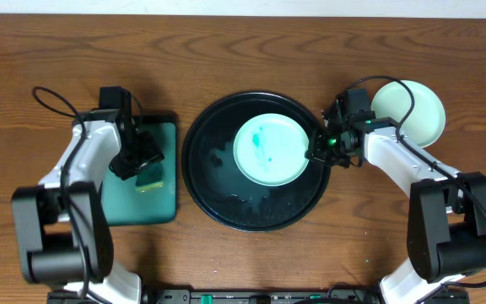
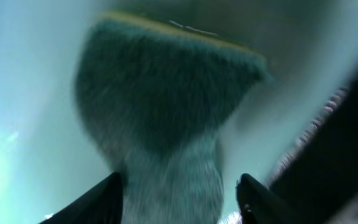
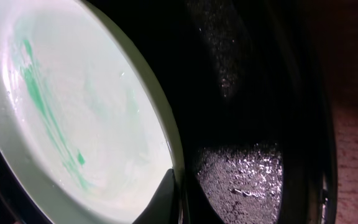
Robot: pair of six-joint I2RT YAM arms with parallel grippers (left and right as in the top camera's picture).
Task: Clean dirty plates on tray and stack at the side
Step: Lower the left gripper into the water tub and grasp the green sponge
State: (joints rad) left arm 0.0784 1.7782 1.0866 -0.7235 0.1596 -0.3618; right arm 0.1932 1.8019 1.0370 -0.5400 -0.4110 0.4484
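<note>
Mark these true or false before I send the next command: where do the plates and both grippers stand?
1. One plate lies on the black tray. True.
2. That plate is clean. False: teal smears cross it.
3. The left gripper is over the black tray. False: it is over the green tray, at the sponge.
4. The right gripper is at the plate's rim. True.
5. Every plate in view is on the black tray. False: a pale plate sits on the table by the right arm.
</note>
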